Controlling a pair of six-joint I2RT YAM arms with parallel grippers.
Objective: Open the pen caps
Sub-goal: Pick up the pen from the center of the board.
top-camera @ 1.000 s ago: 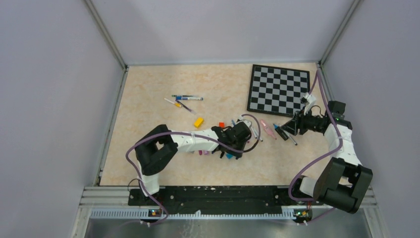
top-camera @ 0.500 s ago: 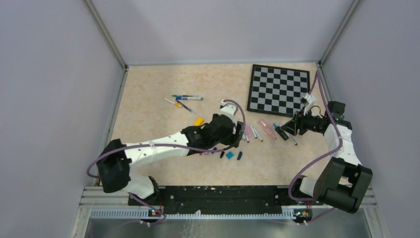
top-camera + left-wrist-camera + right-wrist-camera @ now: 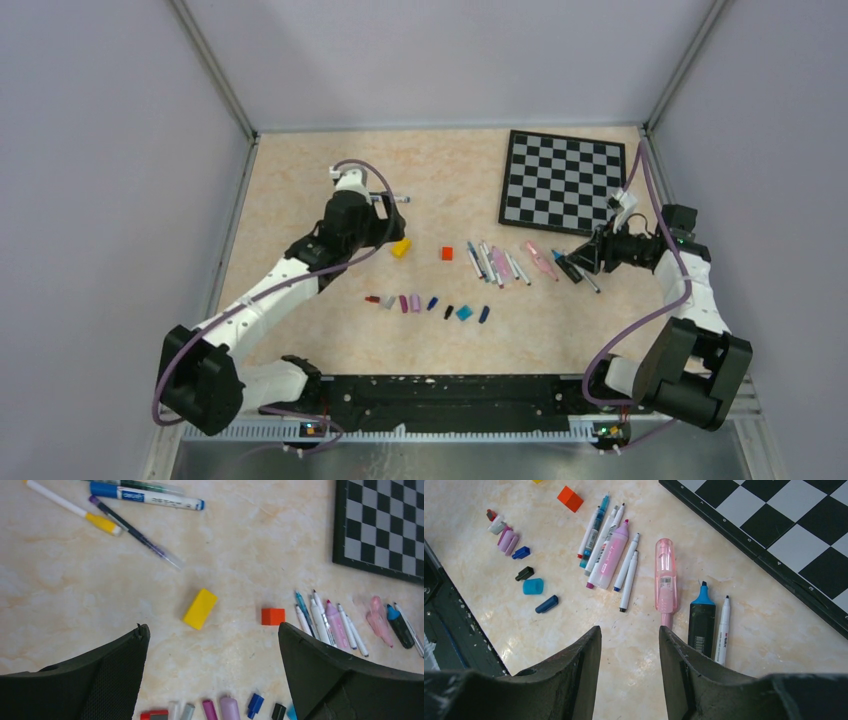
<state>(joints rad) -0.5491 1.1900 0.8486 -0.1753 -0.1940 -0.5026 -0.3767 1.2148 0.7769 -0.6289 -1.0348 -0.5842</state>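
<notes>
Several pen caps lie in a row near the front: red (image 3: 372,299), grey (image 3: 388,301), purple (image 3: 210,709), blue (image 3: 255,704), cyan (image 3: 464,313) and dark blue (image 3: 547,604). Uncapped pens (image 3: 495,262) lie side by side right of centre, with a pink highlighter (image 3: 665,580) and a black one (image 3: 702,620) beside them. Capped pens (image 3: 147,496) lie at the far left, one with a yellow cap (image 3: 102,523). My left gripper (image 3: 211,626) hangs wide open and empty above the table near them (image 3: 362,222). My right gripper (image 3: 629,628) stands open and empty just before the pink highlighter (image 3: 585,258).
A yellow block (image 3: 200,608) and a small red cube (image 3: 273,616) lie between the capped pens and the cap row. A chessboard (image 3: 562,180) lies flat at the back right. Grey walls close in both sides and the back.
My left arm has swung from the cap row at centre up to the far left, and its gripper has opened. The cyan cap now lies in the row. The right arm has not moved.
</notes>
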